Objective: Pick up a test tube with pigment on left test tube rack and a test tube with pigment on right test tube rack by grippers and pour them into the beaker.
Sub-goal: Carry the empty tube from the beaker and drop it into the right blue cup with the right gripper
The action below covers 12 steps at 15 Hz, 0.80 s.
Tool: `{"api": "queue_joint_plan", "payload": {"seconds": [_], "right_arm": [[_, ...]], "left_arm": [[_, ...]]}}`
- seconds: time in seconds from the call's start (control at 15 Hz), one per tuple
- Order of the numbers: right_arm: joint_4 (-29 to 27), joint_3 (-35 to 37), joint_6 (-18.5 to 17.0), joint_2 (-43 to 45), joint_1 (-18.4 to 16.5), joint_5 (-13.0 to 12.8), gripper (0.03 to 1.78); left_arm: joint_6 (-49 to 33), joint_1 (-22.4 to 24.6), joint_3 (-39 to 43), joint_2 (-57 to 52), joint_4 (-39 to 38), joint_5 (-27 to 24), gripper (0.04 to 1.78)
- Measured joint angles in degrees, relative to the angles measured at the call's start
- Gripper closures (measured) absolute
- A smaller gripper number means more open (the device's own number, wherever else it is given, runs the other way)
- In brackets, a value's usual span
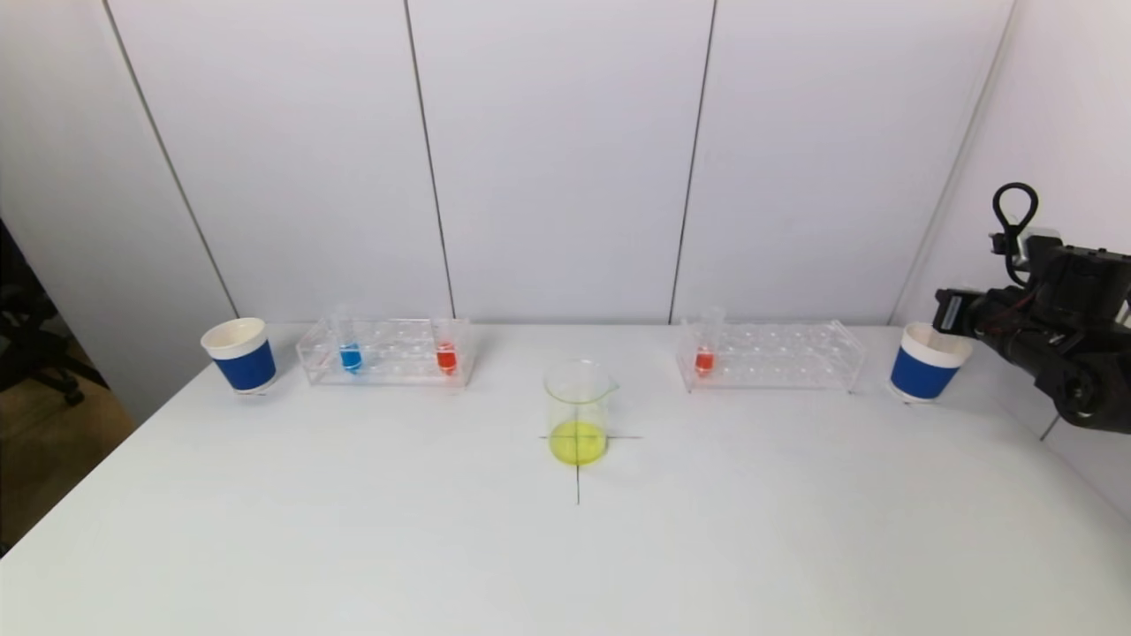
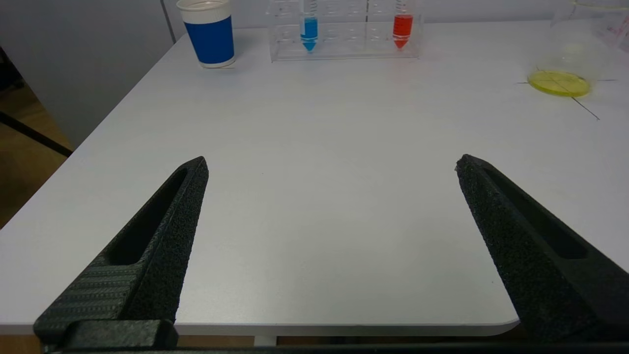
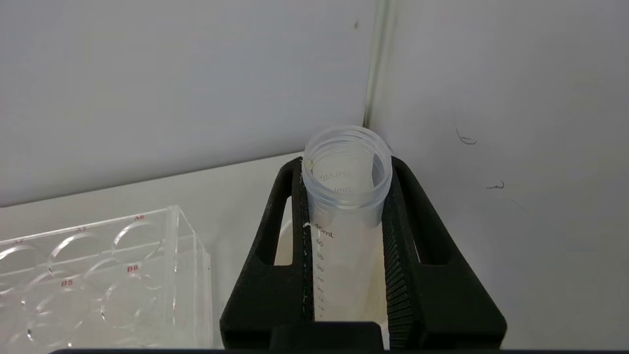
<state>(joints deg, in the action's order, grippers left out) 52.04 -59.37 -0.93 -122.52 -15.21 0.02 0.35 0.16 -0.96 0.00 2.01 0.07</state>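
I read "45mL" on the empty test tube (image 3: 347, 196) clamped between my right gripper (image 3: 346, 216) jaws over the right cup (image 1: 926, 362) — left gripper (image 2: 331, 164) wide open, empty, beaker (image 1: 579, 411) well ahead.

Count on the counter (image 1: 353, 530): two clear test tube racks, the left rack (image 1: 386, 352) and the right rack (image 1: 770, 354). Left rack: two tubes with pigment, one blue tube (image 1: 350, 349) and one red tube (image 1: 446, 349). Right rack: one red-filled tube (image 1: 705, 350). One empty tube (image 3: 346, 196) apart from the racks. One glass beaker (image 1: 579, 412) with yellow liquid. Two blue paper cups, left cup (image 1: 239, 354) and right cup (image 1: 926, 362).
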Motion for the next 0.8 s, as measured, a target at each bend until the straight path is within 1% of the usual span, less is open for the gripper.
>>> {"api": "queue_joint_plan", "payload": {"seconds": [0.2,0.47,0.8], "right_arm": [[0.96,0.9,-0.04,-0.48,-0.07,0.0,1.35],[4.35,2.65,0.11,-1.41,-0.13,0.02,1.35],[4.49,3.0,0.16,-2.07,-0.41,0.18,1.35]], "left_arm": [[-0.02,0.0,0.0,0.0,-0.01,0.0,0.06],[-0.02,0.0,0.0,0.0,-0.01,0.0,0.06],[-0.02,0.0,0.0,0.0,-0.01,0.0,0.06]]}}
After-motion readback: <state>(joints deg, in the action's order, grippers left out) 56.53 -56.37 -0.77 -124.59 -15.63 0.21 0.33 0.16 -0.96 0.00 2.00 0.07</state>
